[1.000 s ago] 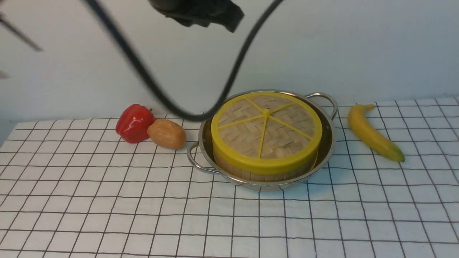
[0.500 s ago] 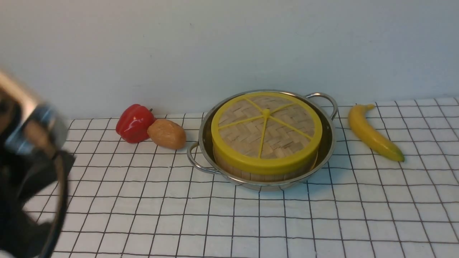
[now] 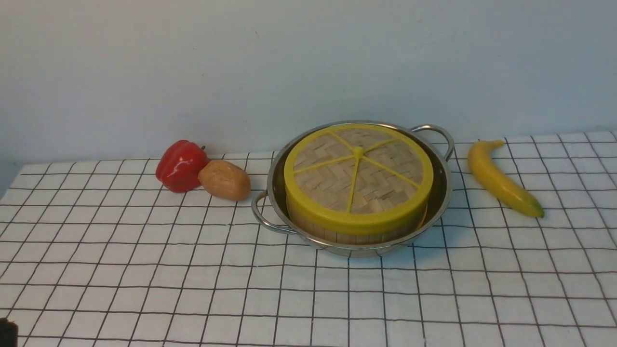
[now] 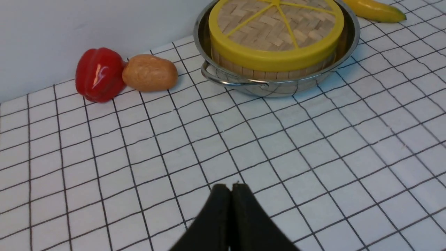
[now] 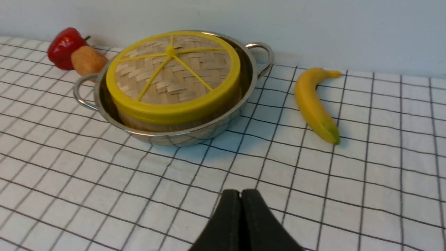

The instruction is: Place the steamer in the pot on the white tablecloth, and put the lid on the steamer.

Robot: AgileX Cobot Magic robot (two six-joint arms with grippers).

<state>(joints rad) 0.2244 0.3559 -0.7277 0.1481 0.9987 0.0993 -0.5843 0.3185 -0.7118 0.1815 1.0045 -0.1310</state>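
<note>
White tablecloth (image 3: 144, 270) covers the surface against a pale wall. Pot (image 3: 441, 193) rests on it, holding the steamer (image 3: 356, 235), capped by the lid (image 3: 356, 178). Steamer contents are hidden. Pepper (image 3: 179, 165), potato (image 3: 224, 180) and banana (image 3: 501, 178) lie alongside. Left fingers (image 4: 228, 195) and right fingers (image 5: 240, 200) are closed, empty.

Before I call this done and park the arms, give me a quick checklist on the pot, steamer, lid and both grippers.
1. Steamer sits inside the pot: ok.
2. Lid rests on the steamer, its rim flush all round: ok.
3. Pot stands on the white tablecloth: ok.
4. Left gripper shut, empty, apart from the pot: ok.
5. Right gripper shut, empty, apart from the pot: ok.
6. Food inside the steamer: cannot tell, the lid hides it.
</note>
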